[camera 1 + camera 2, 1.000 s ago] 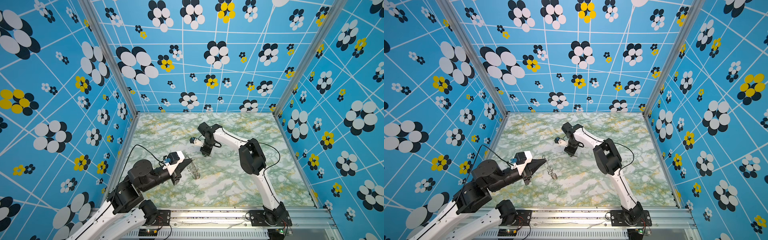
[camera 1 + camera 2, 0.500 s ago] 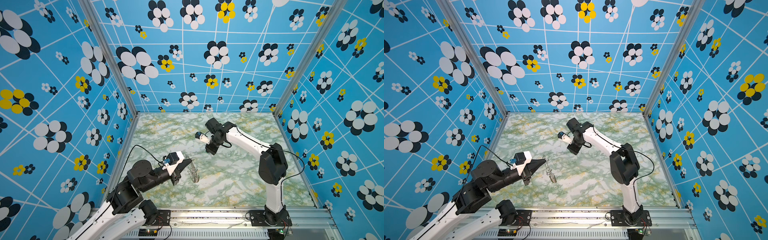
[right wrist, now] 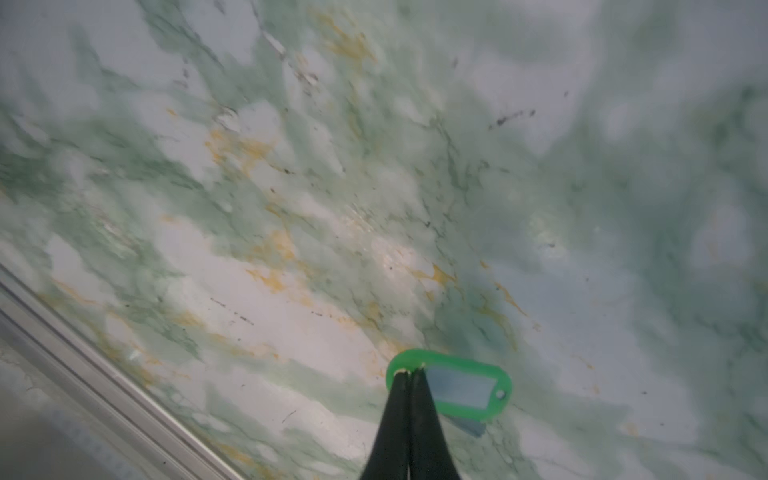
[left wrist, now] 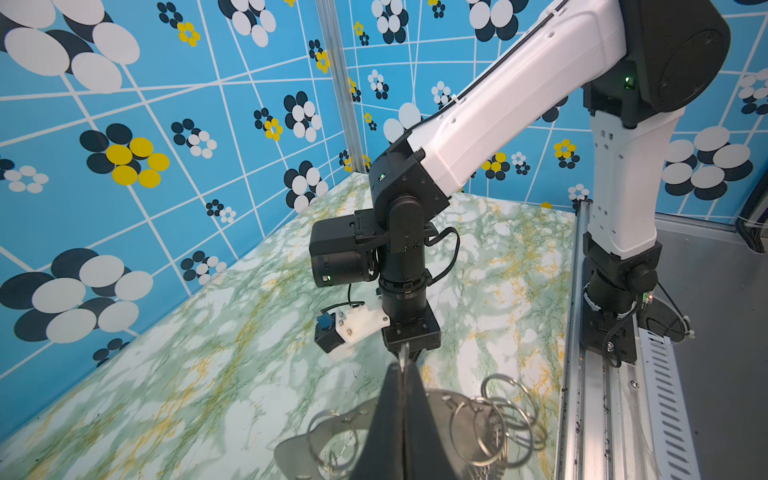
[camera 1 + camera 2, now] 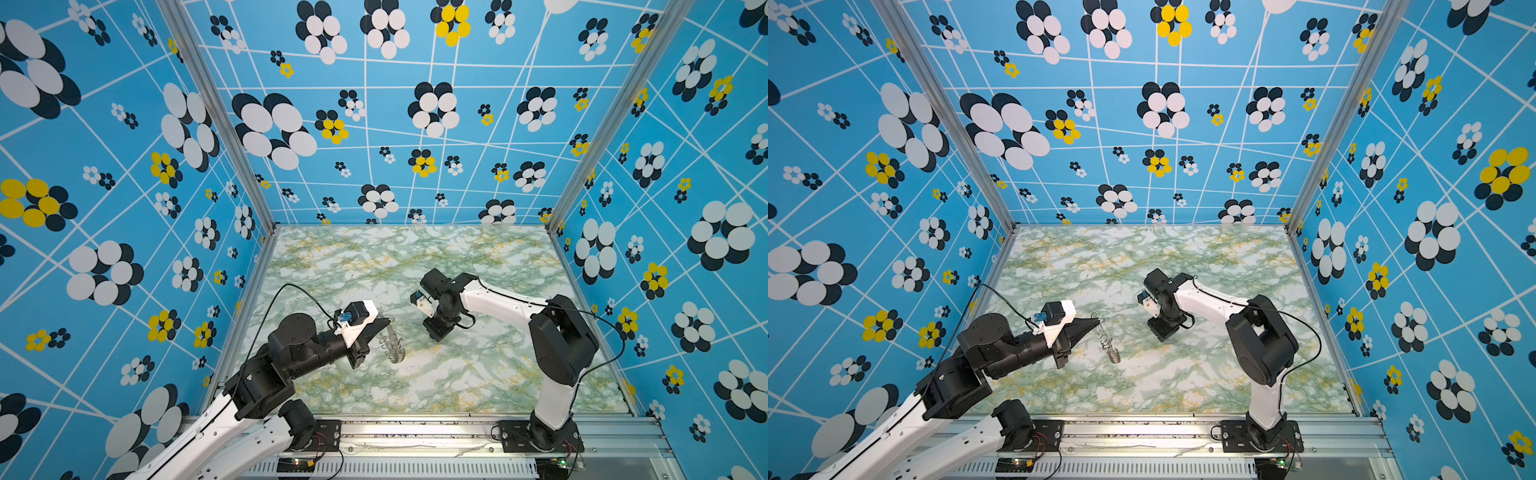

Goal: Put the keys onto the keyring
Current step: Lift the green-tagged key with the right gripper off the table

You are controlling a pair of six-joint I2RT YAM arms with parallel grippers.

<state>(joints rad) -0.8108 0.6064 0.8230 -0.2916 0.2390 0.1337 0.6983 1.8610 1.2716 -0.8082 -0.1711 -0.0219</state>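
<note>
Looking at the left tool (image 5: pixel 388 322) clamped fully shut on the grey band of the keyring (image 5: pixel 393 346), holding it edge-on over the left-middle of the desk (image 5: pixel 478 374), with silver wire loops (image 4: pixel 498 419) dangling off the rim. The lowest loops hang clear of the desk. Over on the right, seeing the right tool (image 3: pixel 409 374) pinched tight on one end of the green key (image 3: pixel 461 388), held over the marble. Leaves a clear gap between key and keyring, so nothing threaded on yet.
</note>
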